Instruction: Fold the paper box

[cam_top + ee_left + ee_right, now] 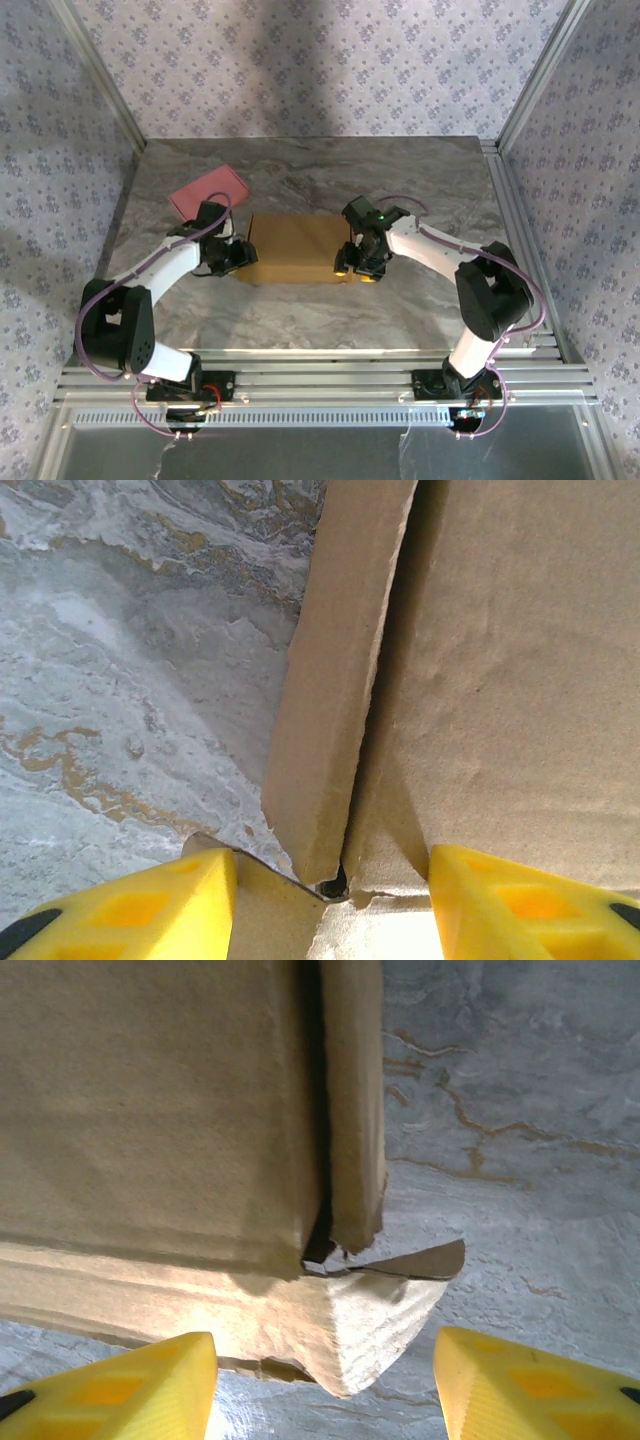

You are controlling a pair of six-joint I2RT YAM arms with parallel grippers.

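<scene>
The paper box (295, 248), plain brown cardboard, lies flat in the middle of the table. My left gripper (232, 255) is at its left end and my right gripper (358, 262) at its right end. In the left wrist view the box's side wall (330, 710) stands up beside the top panel (510, 680). The left gripper (335, 905) is open astride that near corner. In the right wrist view a small tuck flap (390, 1320) sticks out at the box's (150, 1110) corner. The right gripper (325, 1385) is open, with that flap between its yellow fingers (530, 1380) and untouched.
A pink flat rectangle (207, 190) lies on the table behind my left arm. The marbled tabletop (400, 180) is bounded by patterned walls on three sides. An aluminium rail (330, 375) runs along the near edge.
</scene>
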